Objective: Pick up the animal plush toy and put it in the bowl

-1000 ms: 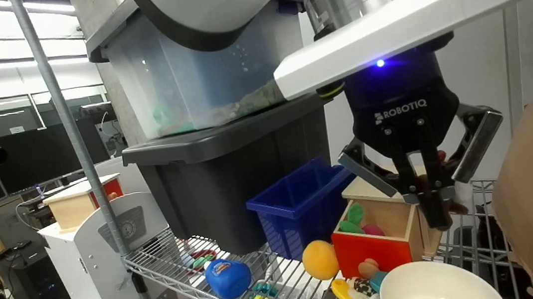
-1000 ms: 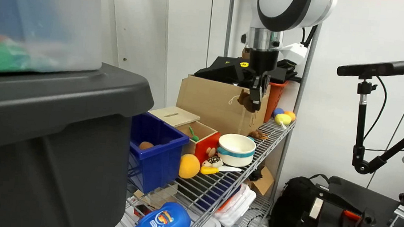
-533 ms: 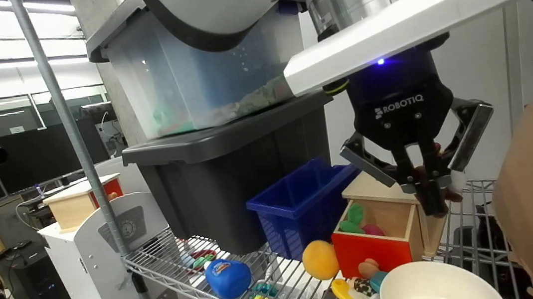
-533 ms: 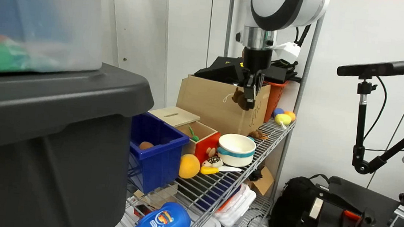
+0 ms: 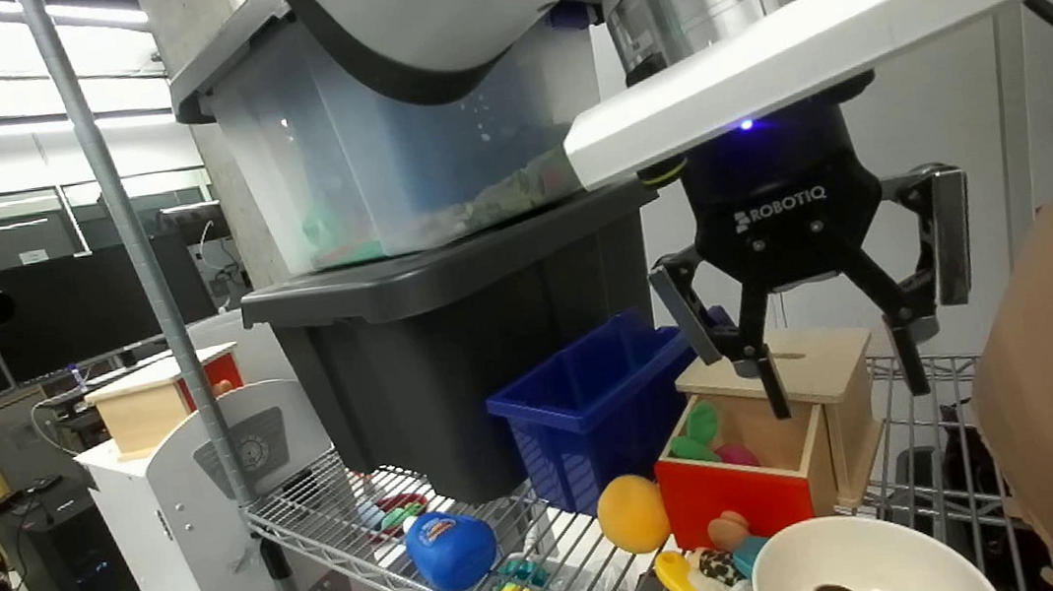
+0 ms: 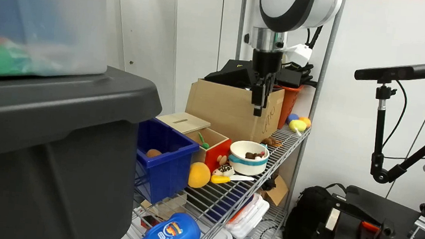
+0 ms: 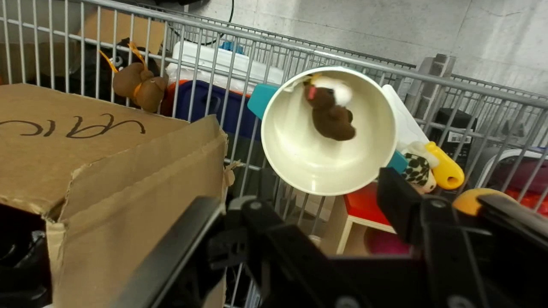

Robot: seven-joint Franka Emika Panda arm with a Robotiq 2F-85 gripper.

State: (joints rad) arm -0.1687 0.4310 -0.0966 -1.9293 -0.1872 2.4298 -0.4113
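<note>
1. the gripper is hanging well above the bowl, its fingers standing spread, and i'm seeing nothing pinched between them.
2. the animal plush toy is lying inside the bowl, toward one side rather than in the middle; it's showing a little blurred in the wrist view, so i'm not managing to tell whether it's fully resting.
3. by my judgement, the picking up and the putting in are looking done; only settling and drawing the arm away are remaining.
4. just beside the bowl, a spotted toy and a yellow-handled toy knife are lying on the wire shelf, while the wooden box, red at the front, is standing close by and holding something green.
5. the cardboard box is standing near the gripper; i'm guessing its corner is presenting the likeliest snag for any later arm move.
6. farther along, the yellow-orange round toy is sitting next to the blue bin, and past them the dark tote is bearing a translucent bin.
</note>
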